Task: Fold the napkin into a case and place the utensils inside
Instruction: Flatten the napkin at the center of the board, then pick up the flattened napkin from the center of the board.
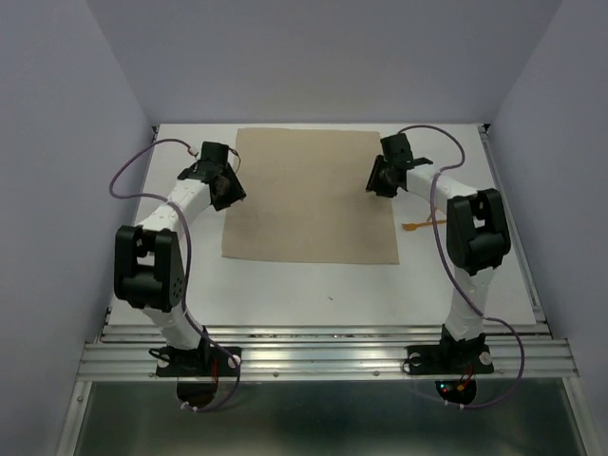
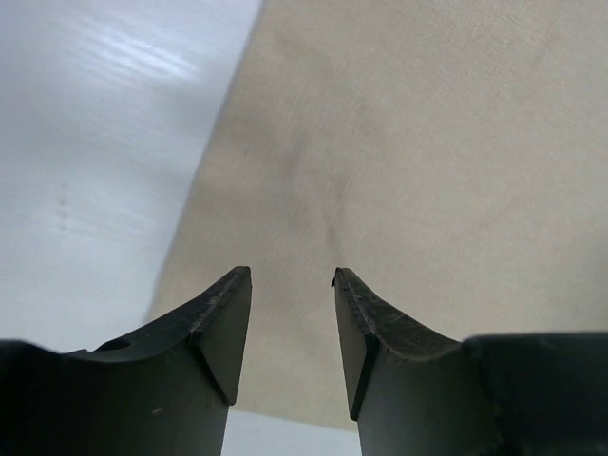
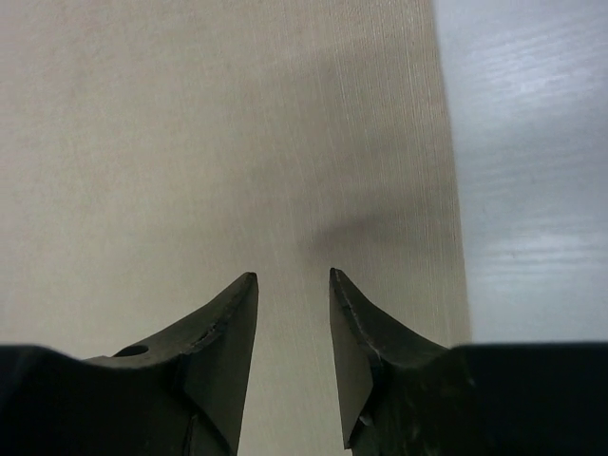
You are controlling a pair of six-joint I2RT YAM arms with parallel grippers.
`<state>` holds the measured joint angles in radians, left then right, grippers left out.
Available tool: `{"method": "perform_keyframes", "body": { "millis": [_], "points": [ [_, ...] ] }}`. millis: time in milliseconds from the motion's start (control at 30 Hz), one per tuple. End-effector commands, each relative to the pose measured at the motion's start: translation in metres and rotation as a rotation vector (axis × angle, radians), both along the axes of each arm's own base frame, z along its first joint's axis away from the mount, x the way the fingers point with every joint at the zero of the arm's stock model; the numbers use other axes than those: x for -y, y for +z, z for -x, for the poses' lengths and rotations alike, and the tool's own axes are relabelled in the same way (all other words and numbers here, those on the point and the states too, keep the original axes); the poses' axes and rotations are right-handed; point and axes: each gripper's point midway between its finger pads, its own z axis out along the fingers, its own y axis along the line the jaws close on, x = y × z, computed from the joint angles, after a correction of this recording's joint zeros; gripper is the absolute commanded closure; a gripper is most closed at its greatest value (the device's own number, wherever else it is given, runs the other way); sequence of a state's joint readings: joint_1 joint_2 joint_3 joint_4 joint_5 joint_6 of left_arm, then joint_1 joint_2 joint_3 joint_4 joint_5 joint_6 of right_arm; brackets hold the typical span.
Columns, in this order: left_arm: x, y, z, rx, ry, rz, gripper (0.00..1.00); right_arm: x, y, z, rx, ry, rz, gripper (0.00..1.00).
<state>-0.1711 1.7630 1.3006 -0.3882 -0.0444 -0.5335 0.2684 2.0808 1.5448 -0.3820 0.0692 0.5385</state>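
1. Below our left gripper point(image 2: 292, 277), jaws spread and empty, the napkin point(image 2: 408, 142) lies flat, its left edge just to the gripper's left.
2. Our right gripper point(image 3: 293, 275) hangs spread too, gripping nothing, over the napkin's right edge.
3. Behind that gripper, toward its arm's base, we spot the utensils point(image 1: 425, 224) on the table point(image 1: 332, 285), off the napkin.

white table point(image 1: 285, 285) bears flat napkin point(image 1: 312, 195), orange utensils point(image 1: 418, 225).

Bright, soft light comes from above, leaving a shiny streak on the smooth white table point(image 2: 133, 52), faint grey shadows on the plain tan-beige cloth napkin point(image 3: 237, 142), and the close black gripper fingers point(image 3: 220, 347) dark and a bit fuzzy.
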Motion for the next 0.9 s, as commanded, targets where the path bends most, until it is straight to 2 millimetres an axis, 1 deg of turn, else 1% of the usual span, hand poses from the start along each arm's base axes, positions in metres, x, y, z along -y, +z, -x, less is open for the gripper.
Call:
{"method": "perform_keyframes", "body": {
  "millis": [0,33,67,100,133,167,200,233,267,300,333,367,467,533,600,633,800,867],
  "points": [
    [-0.031,-0.001,0.063,-0.068,0.110,-0.035,0.49,-0.004,0.064,0.020,0.120,0.049,-0.040,0.58],
    [-0.032,0.008,0.072,-0.039,0.125,-0.014,0.49,-0.003,0.066,0.026,0.122,0.049,-0.045,0.58],
    [-0.035,-0.011,0.095,-0.089,0.140,-0.012,0.49,-0.001,0.057,0.037,0.103,0.049,-0.048,0.57],
    [-0.035,-0.014,0.102,-0.086,0.166,0.007,0.49,-0.001,0.067,0.043,0.122,0.051,-0.060,0.57],
    [-0.037,-0.019,0.117,-0.094,0.182,0.019,0.49,-0.005,0.069,0.048,0.126,0.059,-0.069,0.57],
    [-0.036,-0.021,0.119,-0.084,0.190,0.035,0.49,-0.003,0.062,0.057,0.107,0.057,-0.068,0.57],
    [-0.035,-0.020,0.123,-0.071,0.199,0.052,0.49,-0.002,0.068,0.060,0.117,0.056,-0.071,0.57],
    [-0.033,-0.031,0.133,-0.100,0.198,0.064,0.46,-0.002,0.068,0.064,0.114,0.059,-0.076,0.57],
    [-0.032,-0.034,0.134,-0.096,0.195,0.081,0.44,-0.001,0.069,0.066,0.116,0.060,-0.076,0.57],
    [-0.030,-0.039,0.137,-0.107,0.190,0.091,0.42,0.000,0.065,0.071,0.105,0.060,-0.075,0.57],
    [-0.030,-0.044,0.139,-0.121,0.194,0.096,0.39,0.001,0.070,0.074,0.114,0.062,-0.078,0.57],
    [-0.029,-0.051,0.144,-0.136,0.191,0.100,0.37,0.002,0.068,0.077,0.110,0.062,-0.073,0.56],
    [-0.028,-0.058,0.140,-0.132,0.195,0.104,0.36,0.005,0.065,0.084,0.103,0.057,-0.066,0.56],
    [-0.032,-0.062,0.134,-0.124,0.201,0.084,0.37,0.007,0.063,0.088,0.096,0.055,-0.067,0.56],
    [-0.034,-0.066,0.133,-0.133,0.204,0.072,0.37,0.007,0.062,0.090,0.093,0.054,-0.069,0.56],
    [-0.035,-0.072,0.134,-0.152,0.208,0.061,0.37,0.006,0.060,0.091,0.087,0.054,-0.071,0.56],
    [-0.036,-0.085,0.131,-0.157,0.214,0.058,0.46,0.008,0.057,0.095,0.080,0.048,-0.069,0.56],
    [-0.035,-0.090,0.130,-0.170,0.213,0.058,0.53,0.010,0.056,0.097,0.074,0.047,-0.061,0.56]
  ]
}}
